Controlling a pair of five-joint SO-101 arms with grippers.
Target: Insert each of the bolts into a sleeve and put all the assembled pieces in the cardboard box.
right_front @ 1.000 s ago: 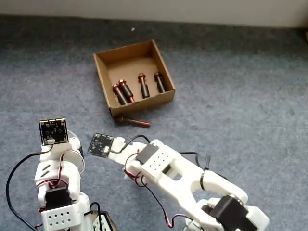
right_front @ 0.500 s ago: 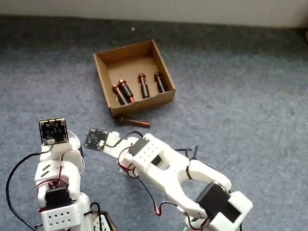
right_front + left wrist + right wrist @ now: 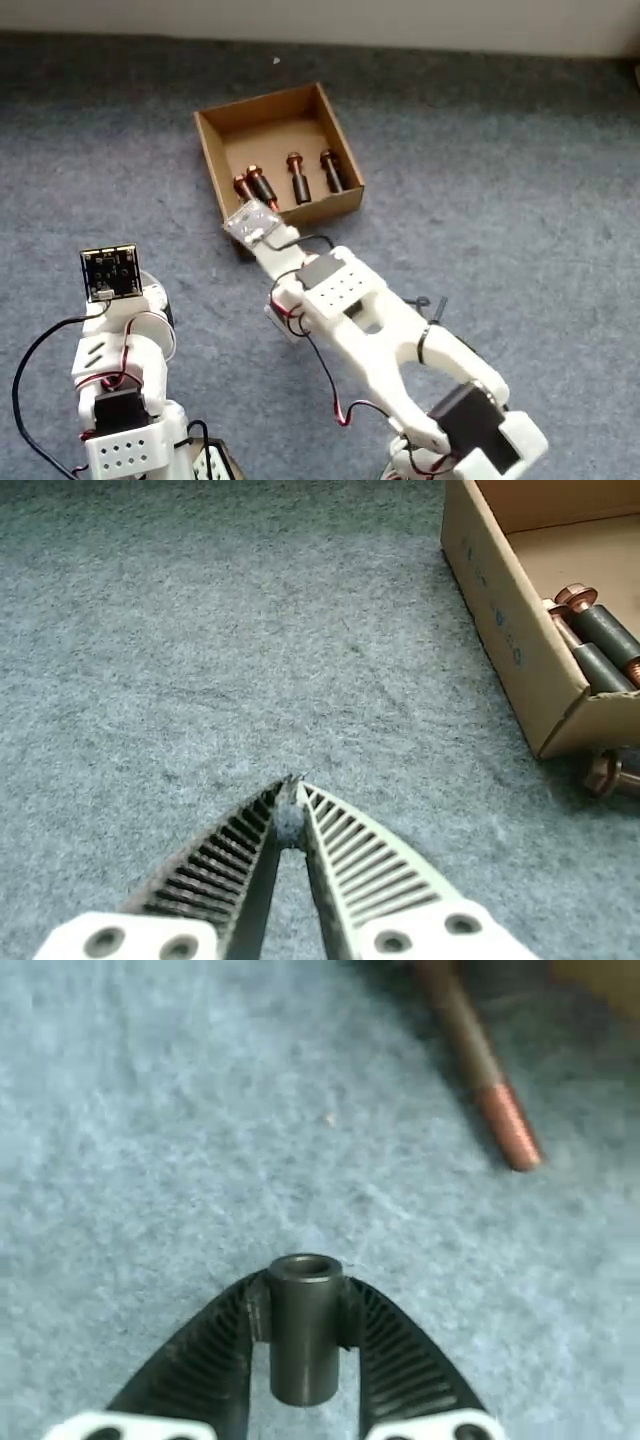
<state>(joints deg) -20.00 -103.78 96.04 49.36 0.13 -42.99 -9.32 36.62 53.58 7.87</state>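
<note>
Left pincer [image 3: 290, 788] closed, arm folded back; right pincer [image 3: 303, 1285] extended, clamping sleeve [image 3: 303, 1345].

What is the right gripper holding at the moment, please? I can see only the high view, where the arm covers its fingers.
Observer: The right gripper is shut on a dark sleeve, whose open end faces the wrist camera.
Operator: Thank you. Where is the loose bolt?
Observer: The bolt lies on the carpet ahead of that sleeve, apart from it, with its threaded end the nearer one.
Operator: And the left gripper?
Observer: The left gripper is shut with nothing in it, over carpet beside the cardboard box.
</note>
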